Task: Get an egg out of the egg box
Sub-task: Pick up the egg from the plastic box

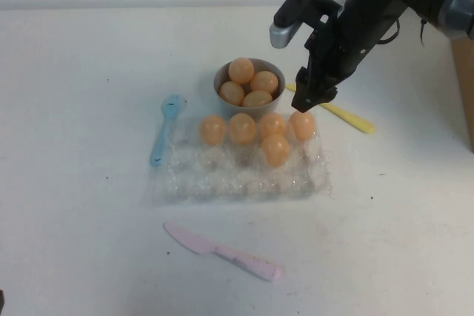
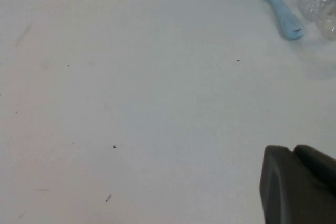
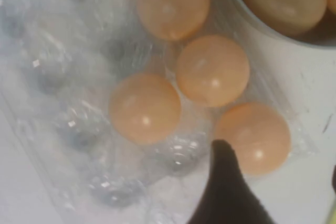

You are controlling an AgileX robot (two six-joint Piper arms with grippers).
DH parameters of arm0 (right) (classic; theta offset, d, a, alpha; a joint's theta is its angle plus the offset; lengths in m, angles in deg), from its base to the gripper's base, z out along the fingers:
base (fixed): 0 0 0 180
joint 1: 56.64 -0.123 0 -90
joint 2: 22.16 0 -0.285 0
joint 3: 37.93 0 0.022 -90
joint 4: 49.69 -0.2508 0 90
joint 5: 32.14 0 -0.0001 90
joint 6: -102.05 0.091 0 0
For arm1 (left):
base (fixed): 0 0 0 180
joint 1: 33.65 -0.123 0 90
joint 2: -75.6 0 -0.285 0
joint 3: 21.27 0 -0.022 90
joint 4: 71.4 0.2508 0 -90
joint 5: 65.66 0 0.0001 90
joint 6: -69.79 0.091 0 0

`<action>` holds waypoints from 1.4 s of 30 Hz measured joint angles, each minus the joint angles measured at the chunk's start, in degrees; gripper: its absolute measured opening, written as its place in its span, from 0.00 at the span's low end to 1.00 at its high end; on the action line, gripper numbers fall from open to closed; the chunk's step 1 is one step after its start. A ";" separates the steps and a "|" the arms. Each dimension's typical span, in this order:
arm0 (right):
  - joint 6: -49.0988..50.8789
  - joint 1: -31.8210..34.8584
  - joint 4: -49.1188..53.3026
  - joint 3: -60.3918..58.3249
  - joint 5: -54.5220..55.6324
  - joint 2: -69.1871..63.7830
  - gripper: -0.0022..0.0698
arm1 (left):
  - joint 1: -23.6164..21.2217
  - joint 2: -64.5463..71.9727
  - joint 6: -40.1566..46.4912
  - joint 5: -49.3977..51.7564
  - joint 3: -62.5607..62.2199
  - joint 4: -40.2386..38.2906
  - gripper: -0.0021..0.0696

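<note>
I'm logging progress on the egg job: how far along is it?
Four eggs already sit in the grey bowl. In hand: the open right gripper hovers above the corner egg in the egg box, gripping nothing. Left: grasp and lift it. The left gripper waits aside.

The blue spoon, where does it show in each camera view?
High view: blue spoon lies left of the egg box.
Left wrist view: at the upper edge, beside a corner of the box.
Right wrist view: not in it.
Shared landmark: the egg box.
</note>
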 joint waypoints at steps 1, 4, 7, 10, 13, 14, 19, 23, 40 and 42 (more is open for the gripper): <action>-2.94 0.10 -0.14 0.00 0.00 -0.11 0.56 | 0.00 0.00 0.00 0.00 0.00 0.00 0.02; -9.01 0.34 -0.14 0.00 0.00 -0.69 0.57 | 0.00 0.00 0.00 0.00 0.00 0.00 0.02; -11.49 0.34 -0.29 0.00 0.00 -2.01 0.61 | 0.00 0.00 0.00 0.00 0.00 0.00 0.02; -12.26 0.34 -0.29 0.00 0.00 -3.28 0.66 | 0.00 0.00 0.00 0.00 0.00 0.00 0.02; -14.17 0.34 -0.33 0.00 0.10 -4.67 0.68 | 0.00 0.00 0.00 0.00 0.00 0.00 0.02; -15.04 0.34 -0.45 0.00 0.10 -4.83 0.69 | 0.00 0.00 0.00 0.00 0.00 0.00 0.02; -20.21 0.34 -2.03 0.00 0.19 -5.35 0.70 | 0.00 0.00 0.00 0.00 0.00 0.00 0.02; -21.96 0.44 -2.17 0.00 0.31 -5.48 0.70 | 0.00 0.00 0.00 0.00 0.00 0.00 0.02; -23.09 1.88 -4.18 0.00 1.89 -7.06 0.70 | 0.00 0.00 0.00 0.00 0.00 0.00 0.02; -23.19 1.88 -4.53 0.00 2.27 -7.44 0.70 | 0.00 0.00 0.00 0.00 0.00 0.00 0.02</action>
